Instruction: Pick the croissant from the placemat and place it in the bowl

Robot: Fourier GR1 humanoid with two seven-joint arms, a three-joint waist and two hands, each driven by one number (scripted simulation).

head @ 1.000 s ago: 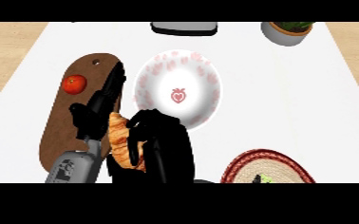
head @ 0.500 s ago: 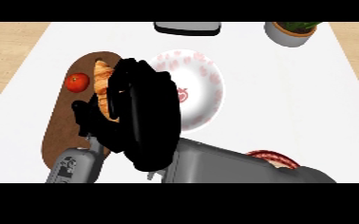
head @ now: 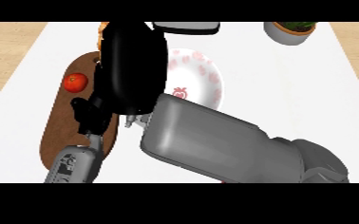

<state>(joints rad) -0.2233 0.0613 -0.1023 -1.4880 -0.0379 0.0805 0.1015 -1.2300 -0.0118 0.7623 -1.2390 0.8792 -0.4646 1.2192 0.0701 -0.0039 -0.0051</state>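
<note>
The croissant shows only as a small orange-brown sliver at the upper left of the frame, peeking out past the left edge of the right hand. That hand is a big black mass filling the upper middle, back toward us, and it appears to be curled round the pastry, though the fingers themselves are turned away and mostly hidden. Its grey forearm sweeps in from the lower right and covers much of the centre. Just right of the hand sits the bowl, white with red spots and a red strawberry mark at its bottom; the hand overlaps the bowl's left rim, so the croissant is up near the far-left edge of the bowl, not clearly inside it. Over on the left lies the brown placemat, with a red tomato resting on its upper part. The left hand is low at the left over the placemat, its dark fingers bent inward with nothing between them. A potted plant stands at the upper right.
</note>
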